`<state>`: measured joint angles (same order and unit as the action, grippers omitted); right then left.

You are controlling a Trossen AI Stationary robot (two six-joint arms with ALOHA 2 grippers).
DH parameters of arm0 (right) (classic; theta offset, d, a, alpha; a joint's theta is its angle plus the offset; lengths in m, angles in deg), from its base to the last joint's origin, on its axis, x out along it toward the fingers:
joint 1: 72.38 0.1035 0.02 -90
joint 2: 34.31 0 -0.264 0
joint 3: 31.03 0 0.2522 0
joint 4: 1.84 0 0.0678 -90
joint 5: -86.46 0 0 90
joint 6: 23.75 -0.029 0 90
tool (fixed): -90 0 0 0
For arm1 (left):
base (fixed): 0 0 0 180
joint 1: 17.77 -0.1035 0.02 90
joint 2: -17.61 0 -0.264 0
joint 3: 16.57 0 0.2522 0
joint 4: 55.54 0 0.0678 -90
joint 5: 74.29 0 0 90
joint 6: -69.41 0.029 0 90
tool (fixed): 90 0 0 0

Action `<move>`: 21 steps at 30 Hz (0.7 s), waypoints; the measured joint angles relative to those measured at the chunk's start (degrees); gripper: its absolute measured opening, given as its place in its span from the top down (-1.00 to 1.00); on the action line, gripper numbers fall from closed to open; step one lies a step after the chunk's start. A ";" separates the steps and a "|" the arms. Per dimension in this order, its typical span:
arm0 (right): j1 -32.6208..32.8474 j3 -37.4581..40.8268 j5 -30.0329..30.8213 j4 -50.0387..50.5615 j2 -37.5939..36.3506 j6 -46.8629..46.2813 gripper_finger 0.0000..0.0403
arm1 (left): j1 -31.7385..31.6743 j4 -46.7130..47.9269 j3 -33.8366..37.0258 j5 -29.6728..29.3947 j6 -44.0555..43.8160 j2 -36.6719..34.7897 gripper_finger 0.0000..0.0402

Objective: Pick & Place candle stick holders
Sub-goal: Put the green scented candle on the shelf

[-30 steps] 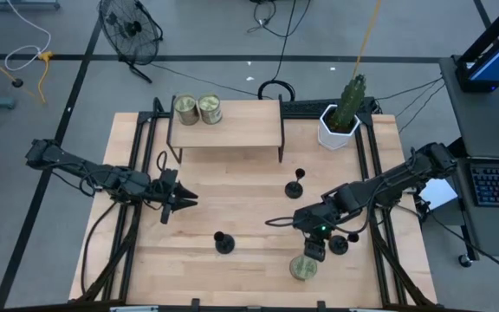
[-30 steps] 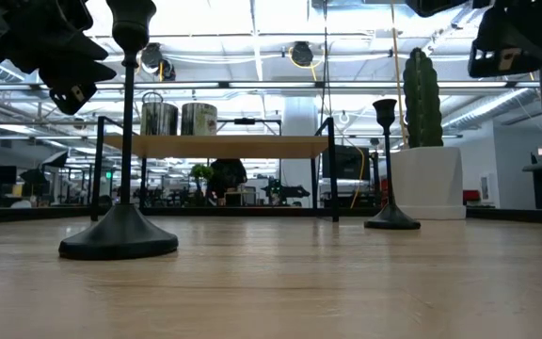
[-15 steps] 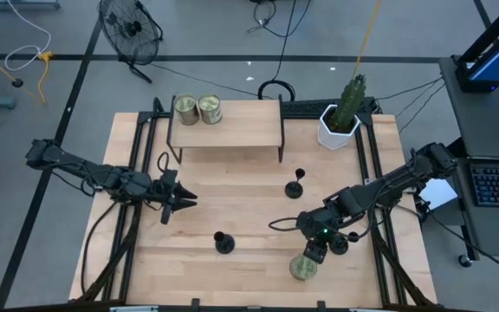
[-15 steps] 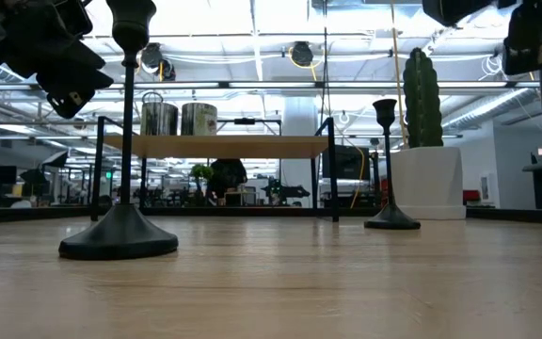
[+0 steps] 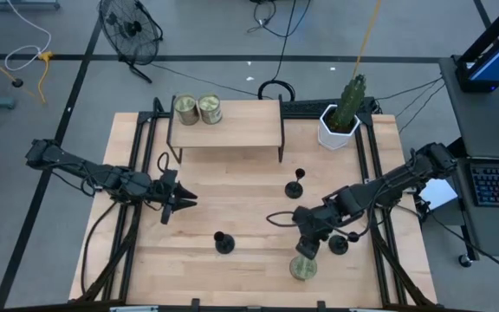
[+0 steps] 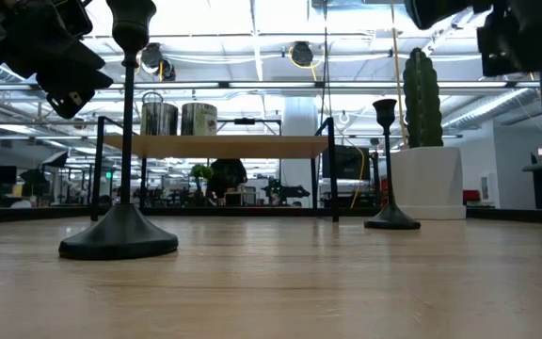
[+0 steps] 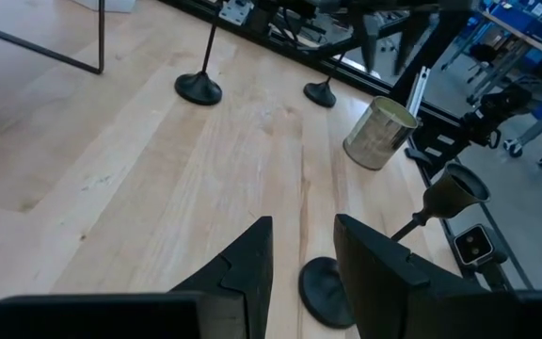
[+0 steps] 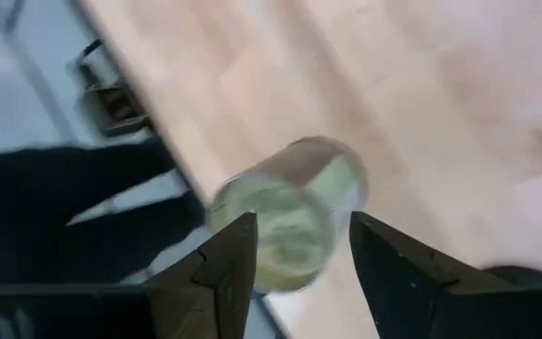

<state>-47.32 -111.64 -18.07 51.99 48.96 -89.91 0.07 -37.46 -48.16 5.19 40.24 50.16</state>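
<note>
Right now your right gripper hangs above a greenish-gold tin, jaws parted with nothing between them

Seen past those jaws in the right wrist view, the tin lies ahead of the gap on the wooden table, not touched. One candle stick holder stands just beside that gripper, another farther off toward the small shelf, which carries two more tins. Your left gripper waits well apart, its jaws a little apart and gripping nothing; the third candle stick holder stands just ahead of its fingers and reads as upright in the low view. A potted cactus sits at the table's corner
</note>
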 joint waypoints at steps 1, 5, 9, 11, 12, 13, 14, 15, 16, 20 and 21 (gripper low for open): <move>0.56 0.00 1.09 0.39 0.00 -0.59 0.19 | 0.00 0.00 0.00 0.02 0.08 0.02 0.40; 3.30 0.00 3.89 -0.15 0.00 -3.69 0.17 | 0.00 0.13 0.00 0.02 0.13 0.02 0.40; 5.85 0.00 7.45 0.19 0.00 -7.70 0.19 | -0.02 0.15 0.00 0.02 0.15 0.02 0.40; 7.00 0.00 9.40 0.26 0.04 -9.70 0.19 | 0.00 0.17 0.00 0.02 0.15 0.02 0.40; 7.48 0.00 10.08 0.33 0.24 -10.64 0.19 | 0.00 0.17 0.00 0.02 0.15 0.01 0.40; 7.77 -0.02 10.09 0.78 0.58 -11.22 0.19 | -0.01 0.17 0.00 0.02 0.13 0.01 0.40; 8.05 -0.02 10.07 1.45 1.09 -11.49 0.19 | -0.02 0.17 0.00 0.02 0.13 0.02 0.40; 8.33 -0.02 10.05 2.41 1.69 -12.02 0.18 | -0.01 0.17 0.00 0.04 0.12 0.01 0.40; 8.51 0.00 9.93 3.10 2.29 -12.33 0.18 | 0.00 0.17 0.00 0.04 0.13 0.02 0.40; 8.81 0.00 9.54 1.75 3.51 -11.25 0.18 | 0.00 0.17 0.00 0.04 0.02 0.01 0.40; 8.73 0.00 9.53 1.76 3.65 -11.18 0.18 | -0.02 0.15 0.00 0.04 0.00 0.02 0.40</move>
<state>-38.59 -111.64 -8.53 53.75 52.61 -101.09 0.06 -37.31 -48.16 5.23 40.24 50.18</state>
